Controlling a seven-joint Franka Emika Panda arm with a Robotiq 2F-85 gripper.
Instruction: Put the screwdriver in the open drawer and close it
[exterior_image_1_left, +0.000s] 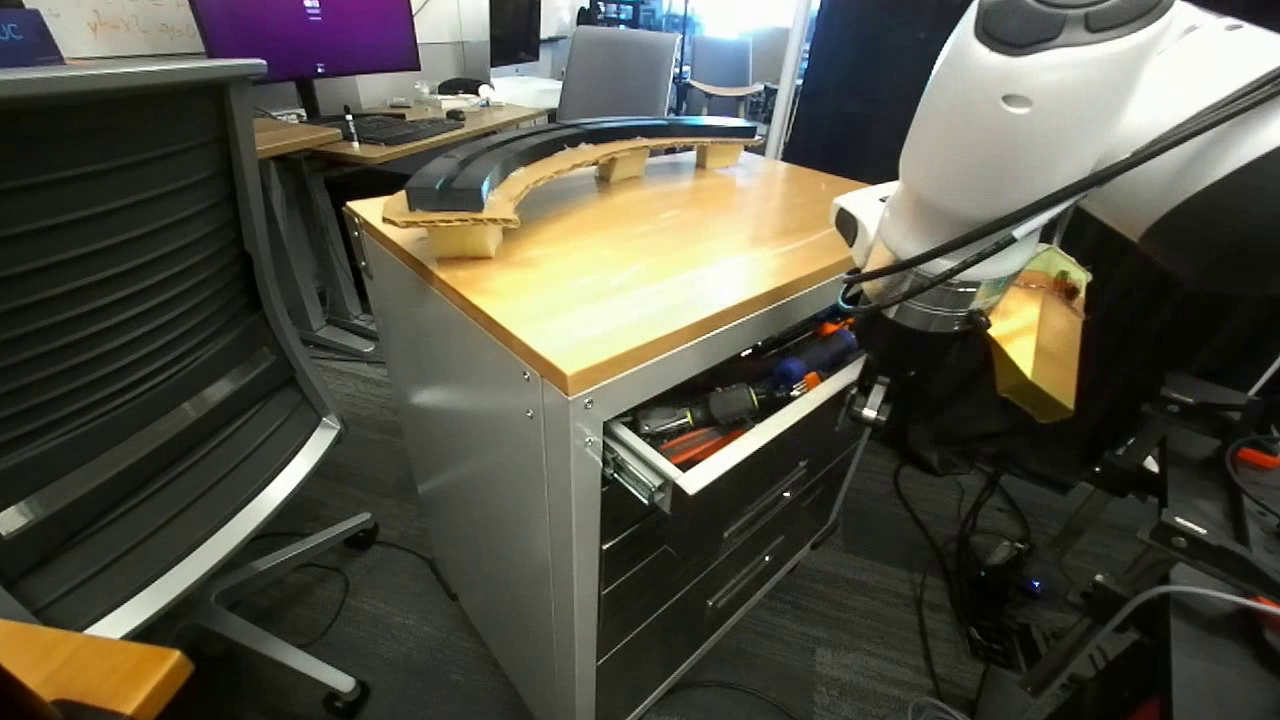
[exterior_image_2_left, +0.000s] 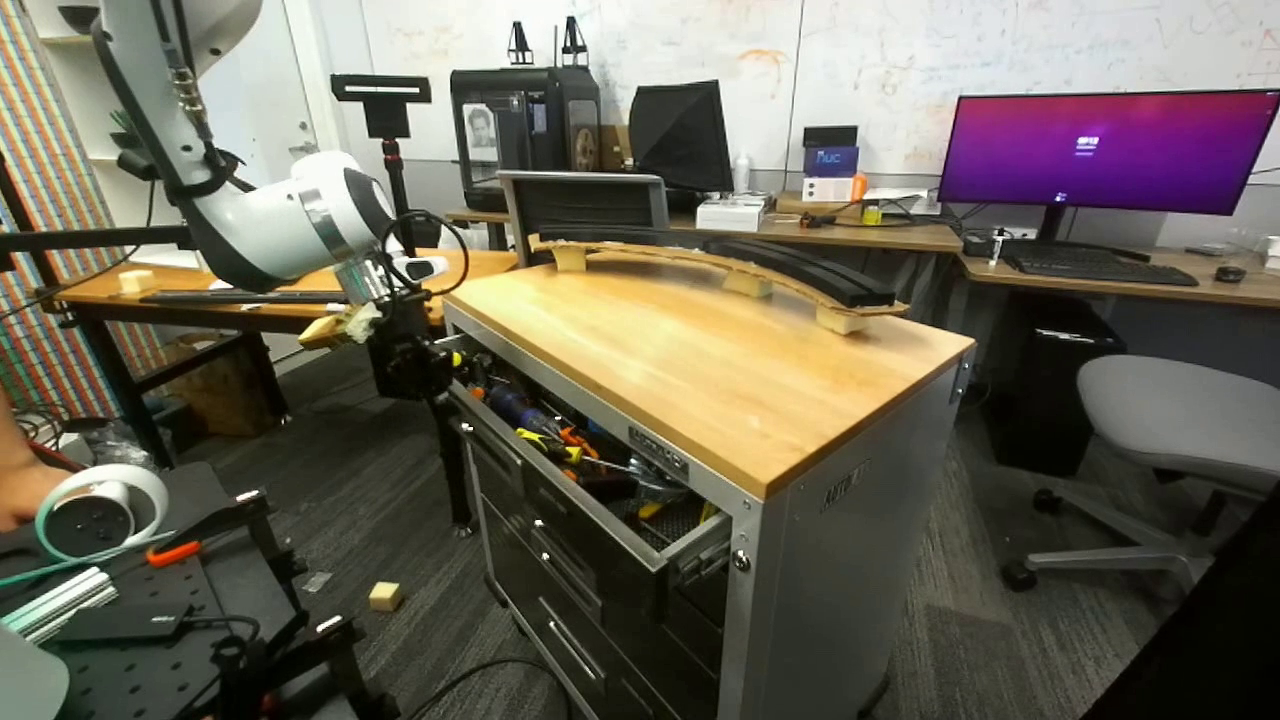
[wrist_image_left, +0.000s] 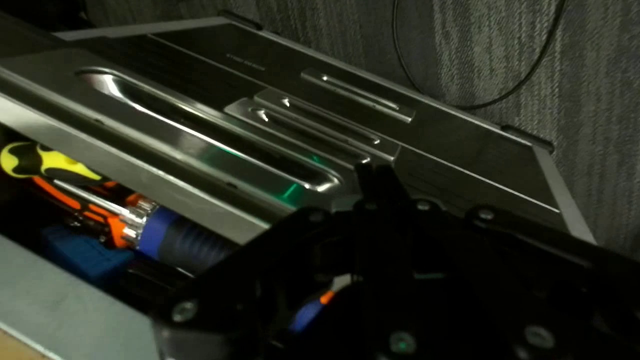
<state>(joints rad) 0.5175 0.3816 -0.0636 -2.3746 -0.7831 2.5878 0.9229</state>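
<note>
The cabinet stands before me under its wooden top; from it the open drawer sticks partway out, so I judge that closing it is the step in hand, since a screwdriver is inside; my claw hangs by the drawer's front, near one end, fingers together and nothing to be seen between them; whether I touch the metal I cannot tell. I do best to push with this blunt, joined tip on the outer face, below the rim and never hooked over it, where I could be pinched against the cabinet; a spot nearer the middle of the handle should serve better than the end, since a push at one corner may rack the slide rail; I want it slow, level and straight in, light enough that I can stop if something catches; the heap inside calls for care too, for the blue-and-black tool and the yellow-and-black grip lie just inside the rim, and anything standing proud may snag on the way in; smallest of all, the screwdriver itself I can make out by its yellow-and-black grip and metal shaft; it lies in plain sight in that heap.
</note>
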